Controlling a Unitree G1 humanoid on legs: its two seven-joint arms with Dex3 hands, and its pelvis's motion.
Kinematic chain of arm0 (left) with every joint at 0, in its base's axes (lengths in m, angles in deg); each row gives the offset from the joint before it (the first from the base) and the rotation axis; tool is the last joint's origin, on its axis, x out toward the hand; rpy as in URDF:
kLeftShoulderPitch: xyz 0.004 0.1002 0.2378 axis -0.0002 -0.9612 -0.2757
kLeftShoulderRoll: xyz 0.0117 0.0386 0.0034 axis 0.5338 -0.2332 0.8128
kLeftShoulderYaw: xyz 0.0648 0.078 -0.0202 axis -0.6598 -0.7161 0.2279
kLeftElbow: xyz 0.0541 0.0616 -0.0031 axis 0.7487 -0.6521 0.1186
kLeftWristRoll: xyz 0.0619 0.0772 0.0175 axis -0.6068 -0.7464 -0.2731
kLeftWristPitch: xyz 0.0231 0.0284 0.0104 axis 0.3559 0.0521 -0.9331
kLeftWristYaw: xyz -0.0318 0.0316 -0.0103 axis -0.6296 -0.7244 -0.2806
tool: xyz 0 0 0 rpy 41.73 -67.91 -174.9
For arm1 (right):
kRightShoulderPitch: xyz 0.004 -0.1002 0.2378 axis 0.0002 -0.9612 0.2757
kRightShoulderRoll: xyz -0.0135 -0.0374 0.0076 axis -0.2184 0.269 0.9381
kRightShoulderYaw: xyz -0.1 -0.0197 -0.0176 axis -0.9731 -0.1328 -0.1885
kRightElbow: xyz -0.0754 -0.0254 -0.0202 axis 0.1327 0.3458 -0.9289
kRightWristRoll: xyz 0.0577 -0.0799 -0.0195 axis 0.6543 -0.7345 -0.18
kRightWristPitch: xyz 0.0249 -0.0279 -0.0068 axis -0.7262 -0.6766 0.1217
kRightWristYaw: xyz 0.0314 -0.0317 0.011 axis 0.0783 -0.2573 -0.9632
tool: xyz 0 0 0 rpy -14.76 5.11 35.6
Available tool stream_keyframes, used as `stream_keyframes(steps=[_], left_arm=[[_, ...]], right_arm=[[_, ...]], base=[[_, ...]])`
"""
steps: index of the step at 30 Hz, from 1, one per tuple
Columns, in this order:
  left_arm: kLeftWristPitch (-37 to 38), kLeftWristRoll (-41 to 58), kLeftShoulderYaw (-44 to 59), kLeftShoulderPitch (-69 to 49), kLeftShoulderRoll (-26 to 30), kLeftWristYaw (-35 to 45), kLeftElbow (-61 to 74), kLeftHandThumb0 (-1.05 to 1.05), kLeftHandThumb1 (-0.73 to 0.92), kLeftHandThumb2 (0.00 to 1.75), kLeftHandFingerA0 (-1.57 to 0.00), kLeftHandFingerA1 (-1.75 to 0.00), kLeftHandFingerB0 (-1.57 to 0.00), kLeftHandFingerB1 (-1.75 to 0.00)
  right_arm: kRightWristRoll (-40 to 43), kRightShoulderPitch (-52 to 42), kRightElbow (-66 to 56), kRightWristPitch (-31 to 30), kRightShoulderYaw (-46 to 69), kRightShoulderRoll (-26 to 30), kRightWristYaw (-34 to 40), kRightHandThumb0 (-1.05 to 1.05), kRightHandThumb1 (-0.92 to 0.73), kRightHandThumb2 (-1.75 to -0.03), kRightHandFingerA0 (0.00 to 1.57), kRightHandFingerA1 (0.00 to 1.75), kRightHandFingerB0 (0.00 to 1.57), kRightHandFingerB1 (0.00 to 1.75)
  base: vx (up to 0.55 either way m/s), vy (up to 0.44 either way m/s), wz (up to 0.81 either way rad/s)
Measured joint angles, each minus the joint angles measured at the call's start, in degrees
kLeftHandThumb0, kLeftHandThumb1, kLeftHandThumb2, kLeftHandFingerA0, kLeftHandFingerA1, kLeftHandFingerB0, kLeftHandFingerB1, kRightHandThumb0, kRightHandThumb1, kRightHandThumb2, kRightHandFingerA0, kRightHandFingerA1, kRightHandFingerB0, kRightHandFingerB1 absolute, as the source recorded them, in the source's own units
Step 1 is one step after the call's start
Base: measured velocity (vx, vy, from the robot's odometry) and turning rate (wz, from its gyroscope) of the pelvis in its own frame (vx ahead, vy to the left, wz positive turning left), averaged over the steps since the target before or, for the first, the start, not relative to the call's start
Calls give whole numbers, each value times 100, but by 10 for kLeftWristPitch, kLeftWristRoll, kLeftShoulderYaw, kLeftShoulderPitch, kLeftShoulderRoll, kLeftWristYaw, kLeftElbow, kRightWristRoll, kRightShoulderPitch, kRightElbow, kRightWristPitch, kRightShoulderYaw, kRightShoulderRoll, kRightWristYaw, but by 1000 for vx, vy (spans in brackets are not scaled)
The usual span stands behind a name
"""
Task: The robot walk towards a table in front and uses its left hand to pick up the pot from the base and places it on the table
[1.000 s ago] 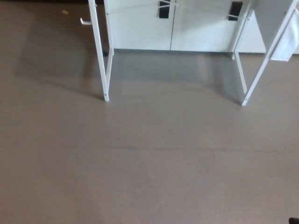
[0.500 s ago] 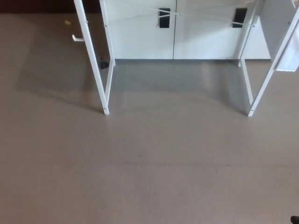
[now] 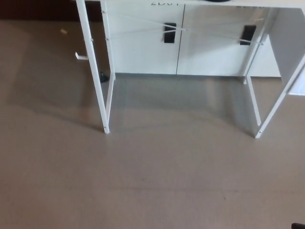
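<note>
The white table shows mostly as its frame: a left front leg (image 3: 93, 71) and a right front leg (image 3: 279, 102) standing on the grey-brown floor (image 3: 157, 176). A thin strip of the table top (image 3: 143, 2) runs along the picture's upper edge, with a dark sliver (image 3: 217, 1) on it, the bottom edge of the pot or its base. The rest of the pot and its base is out of sight. Neither of my hands shows in the head view.
Behind the table stands a white cabinet (image 3: 143, 52) with two black handles (image 3: 169, 32). A small white hook sticks out from the table's left leg, and a yellowish scrap (image 3: 63, 31) lies on the floor at the far left. A tiny black bit (image 3: 298, 225) sits in the bottom right corner.
The whole picture has shifted: the table legs and cabinet sit lower in the frame and the table top's edge has come into view, so the camera has moved.
</note>
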Motion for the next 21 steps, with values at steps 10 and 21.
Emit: stream_keyframes(steps=[10, 21], left_arm=[[1, 0, -4, 10, -4, -1, -6, -27, 54, 56, -59, -42, -52, -37], [1, 2, 0, 8, -3, 7, -7, -29, 53, 56, -60, -42, -55, -38]], right_arm=[[0, 11, 4, -1, 0, 9, 3, -35, -44, -53, 71, 51, 52, 46], [-7, 12, 9, 0, -9, 10, 10, -33, -45, -53, 71, 52, 53, 47]], base=[[214, -204, 7], [201, 57, -8]])
